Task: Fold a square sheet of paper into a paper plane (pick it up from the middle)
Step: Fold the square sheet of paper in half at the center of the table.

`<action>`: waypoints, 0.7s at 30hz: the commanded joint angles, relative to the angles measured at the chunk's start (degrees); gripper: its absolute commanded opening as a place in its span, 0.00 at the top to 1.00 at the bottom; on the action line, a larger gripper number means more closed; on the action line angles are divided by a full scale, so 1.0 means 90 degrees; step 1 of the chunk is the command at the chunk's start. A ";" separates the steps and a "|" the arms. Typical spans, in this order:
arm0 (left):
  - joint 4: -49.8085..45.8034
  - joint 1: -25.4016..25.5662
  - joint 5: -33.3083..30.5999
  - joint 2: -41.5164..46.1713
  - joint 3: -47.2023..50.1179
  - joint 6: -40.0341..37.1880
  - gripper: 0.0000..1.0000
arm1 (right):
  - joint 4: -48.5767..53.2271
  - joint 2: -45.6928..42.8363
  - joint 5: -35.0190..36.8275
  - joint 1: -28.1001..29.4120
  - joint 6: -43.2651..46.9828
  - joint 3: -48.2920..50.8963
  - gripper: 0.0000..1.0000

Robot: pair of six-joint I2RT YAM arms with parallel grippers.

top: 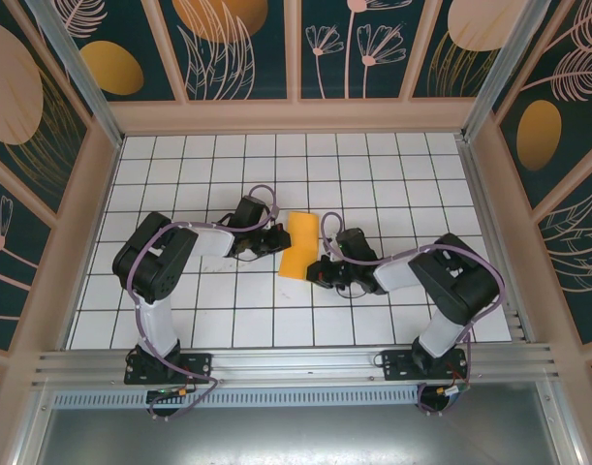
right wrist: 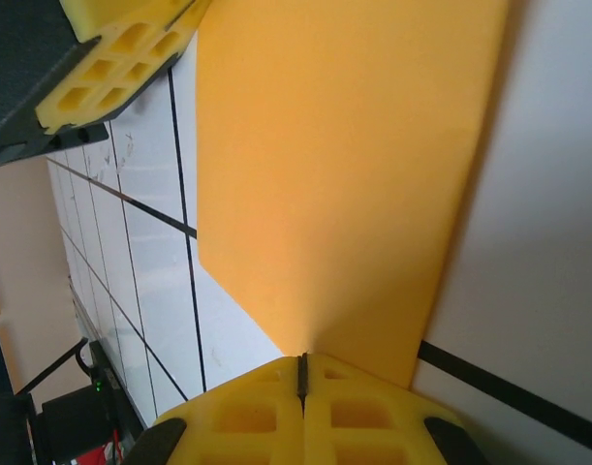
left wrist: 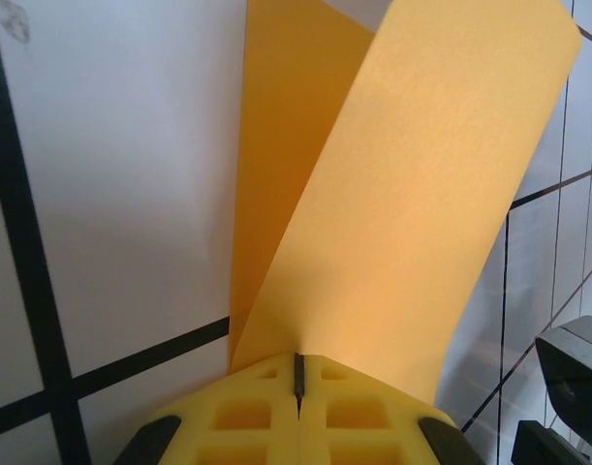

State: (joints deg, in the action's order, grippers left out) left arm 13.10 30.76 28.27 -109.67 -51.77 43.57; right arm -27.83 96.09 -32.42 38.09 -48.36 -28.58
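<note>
Tiles (top: 179, 194) — left claw (left wrist: 298, 380), right claw (right wrist: 301, 378) pinch paper (top: 301, 242)

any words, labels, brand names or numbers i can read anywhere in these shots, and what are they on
None can be read.
The folded orange-yellow sheet of paper is blank.
The white tiled table carries only black grid lines.
The dark wall panels show painted plants and ovals, no lettering.

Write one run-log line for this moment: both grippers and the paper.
left gripper: shut on thin orange-yellow paper sheet | right gripper: shut on same sheet | sheet: folded over, layers parting | plane: not yet formed
</note>
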 commanded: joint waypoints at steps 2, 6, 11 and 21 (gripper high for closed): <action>-0.0528 0.0029 -0.0136 -0.0295 0.0084 -0.0169 1.00 | 0.0485 -0.0074 0.0162 0.0043 0.0229 -0.0174 0.96; -0.0548 0.0034 -0.0150 -0.0286 0.0098 -0.0202 1.00 | 0.0602 -0.0742 0.0311 -0.0144 0.0253 -0.0456 0.96; -0.0517 0.0038 -0.0160 -0.0295 0.0132 -0.0191 1.00 | 0.0251 -0.0735 0.0628 -0.0628 0.0478 -0.0708 0.95; -0.0529 0.0037 -0.0169 -0.0334 0.0132 -0.0176 1.00 | 0.0355 0.0641 -0.0041 -0.1141 0.0704 -0.1637 0.98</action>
State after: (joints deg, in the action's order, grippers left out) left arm 13.08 30.76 28.29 -109.67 -51.77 43.29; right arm -24.95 100.47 -31.75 28.40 -44.34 -41.36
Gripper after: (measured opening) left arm 0.070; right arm 0.061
